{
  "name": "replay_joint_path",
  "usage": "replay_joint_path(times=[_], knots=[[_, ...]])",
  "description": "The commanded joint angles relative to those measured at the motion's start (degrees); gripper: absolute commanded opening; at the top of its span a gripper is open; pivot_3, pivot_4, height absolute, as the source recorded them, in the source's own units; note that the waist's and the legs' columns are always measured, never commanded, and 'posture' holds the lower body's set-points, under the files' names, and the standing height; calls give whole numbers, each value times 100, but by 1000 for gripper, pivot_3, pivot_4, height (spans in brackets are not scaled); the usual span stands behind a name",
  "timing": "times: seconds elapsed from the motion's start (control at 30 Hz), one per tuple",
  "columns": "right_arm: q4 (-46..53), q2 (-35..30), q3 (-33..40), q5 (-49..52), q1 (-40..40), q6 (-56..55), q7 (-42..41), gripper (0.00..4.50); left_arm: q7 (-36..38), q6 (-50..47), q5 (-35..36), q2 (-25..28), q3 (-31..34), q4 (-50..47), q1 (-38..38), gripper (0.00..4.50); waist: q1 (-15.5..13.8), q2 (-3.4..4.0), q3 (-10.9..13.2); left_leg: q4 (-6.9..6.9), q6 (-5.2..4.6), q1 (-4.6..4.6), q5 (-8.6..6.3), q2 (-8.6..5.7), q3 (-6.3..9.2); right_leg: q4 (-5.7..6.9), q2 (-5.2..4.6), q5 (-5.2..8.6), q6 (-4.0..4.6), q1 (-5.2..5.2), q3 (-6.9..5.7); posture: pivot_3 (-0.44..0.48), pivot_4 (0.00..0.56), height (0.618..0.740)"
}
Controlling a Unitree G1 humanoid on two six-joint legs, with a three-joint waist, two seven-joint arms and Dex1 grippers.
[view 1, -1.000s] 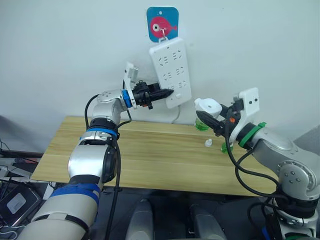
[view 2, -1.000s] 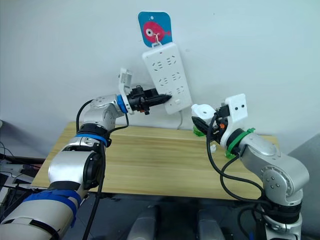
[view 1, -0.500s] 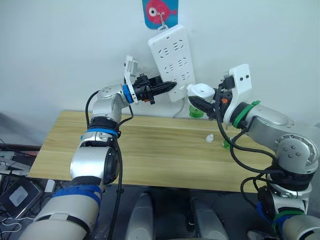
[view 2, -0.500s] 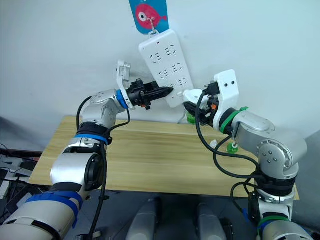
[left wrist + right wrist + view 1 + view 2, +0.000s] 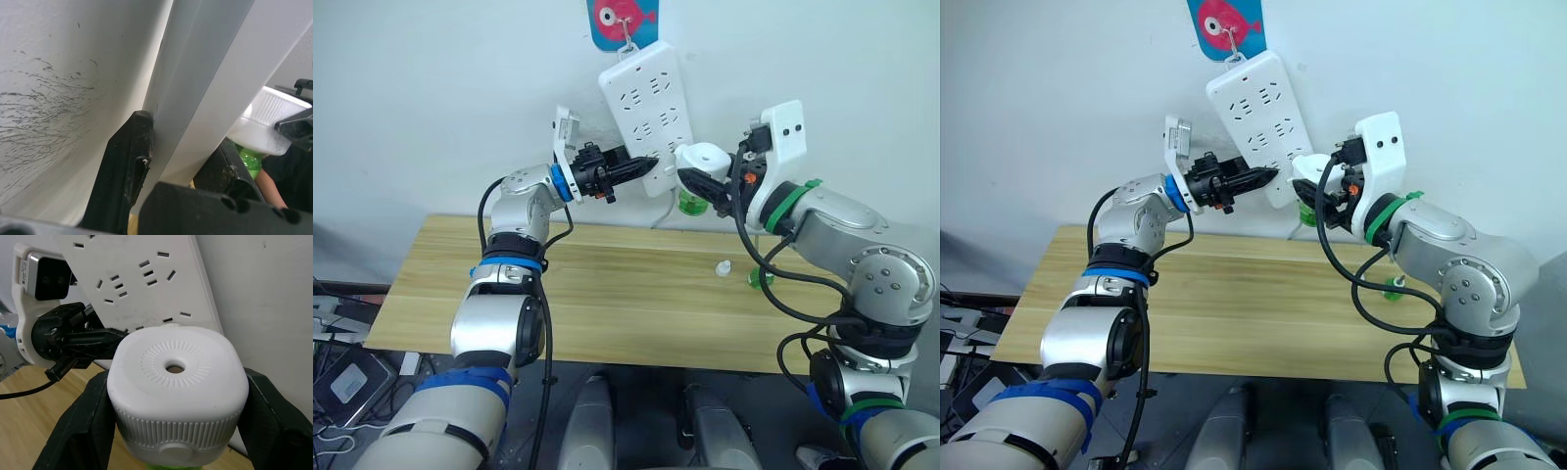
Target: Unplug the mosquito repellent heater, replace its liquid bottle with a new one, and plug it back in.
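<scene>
here, heater (image 5: pixel 175 382) clamped in right hand (image 5: pixel 171 431)

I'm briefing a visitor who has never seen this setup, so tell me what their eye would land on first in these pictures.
First, the white power strip hanging tilted on the wall under a blue fish sign, with the left gripper clamped on its lower edge. Right beside it, the right gripper holds the mosquito repellent heater up near the strip's lower end, a green bottle under it. On the wooden table lies a tiny white cap.
</scene>
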State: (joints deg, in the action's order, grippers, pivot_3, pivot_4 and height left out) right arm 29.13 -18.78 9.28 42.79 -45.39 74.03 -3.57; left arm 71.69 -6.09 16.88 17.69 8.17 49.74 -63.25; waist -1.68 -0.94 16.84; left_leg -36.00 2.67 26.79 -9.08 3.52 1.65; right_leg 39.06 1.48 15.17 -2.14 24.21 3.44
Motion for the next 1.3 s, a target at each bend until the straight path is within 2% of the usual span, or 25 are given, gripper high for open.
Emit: replay_joint_path(times=[0.03, 0.37, 0.7, 0.73, 0.9, 1.13, 1.23, 1.3], knots=[[105, 29, 68, -91, -172, -261, 15, 2947, 50, -63, -31, -59, -180, -139, 104, 1366, 0, 0, 0, 1, 0, 0, 0, 0, 0, 0, 0, 0, 0, 0, 0, 120, 343, 740], [40, 167, -11, -320, -292, -284, 144, 2947, 35, -40, -21, -114, -210, -208, 120, 1366, 12, 1, 6, 4, 0, 0, 0, 0, -1, -2, 0, 3, -4, 1, 1, 118, 332, 740], [4, 1199, 42, -719, -297, -228, 1062, 2947, 74, -177, 63, -211, -337, -780, 378, 1366, 45, 2, 6, 5, 0, -1, 0, 6, -5, 1, 3, 3, -4, 7, 4, 123, 322, 740], [7, 1178, -34, -815, -299, -252, 1080, 2947, 61, -203, 71, -215, -338, -814, 391, 1366, 45, 1, 6, 5, 0, -1, 0, 5, -3, 2, 3, 3, -4, 7, 3, 123, 322, 740], [42, 143, -1383, -1748, -156, -1151, 544, 2947, 32, -281, 100, -213, -345, -904, 429, 1366, 42, 2, 7, 5, 1, 0, 0, -1, -16, -9, -3, 4, -6, 8, 12, 125, 319, 740], [-239, 334, -1553, -2018, -212, -1564, 404, 2947, 26, -325, 126, -213, -359, -954, 437, 1366, 58, 2, 7, 6, 1, -1, 0, 8, -14, -5, 7, 5, -7, 11, 13, 127, 313, 740], [-396, 88, -1876, -2428, -345, -1788, 250, 2947, 18, -328, 135, -227, -365, -962, 441, 1366, 60, 2, 7, 5, 1, -1, 0, 8, -17, -5, 7, 5, -7, 12, 16, 125, 312, 740], [-529, 249, -1771, -2391, -352, -1827, 238, 2947, 6, -330, 144, -242, -369, -958, 437, 1366, 71, 2, 7, 4, 1, -2, 0, 8, -19, -5, 7, 5, -7, 13, 17, 124, 311, 740]])
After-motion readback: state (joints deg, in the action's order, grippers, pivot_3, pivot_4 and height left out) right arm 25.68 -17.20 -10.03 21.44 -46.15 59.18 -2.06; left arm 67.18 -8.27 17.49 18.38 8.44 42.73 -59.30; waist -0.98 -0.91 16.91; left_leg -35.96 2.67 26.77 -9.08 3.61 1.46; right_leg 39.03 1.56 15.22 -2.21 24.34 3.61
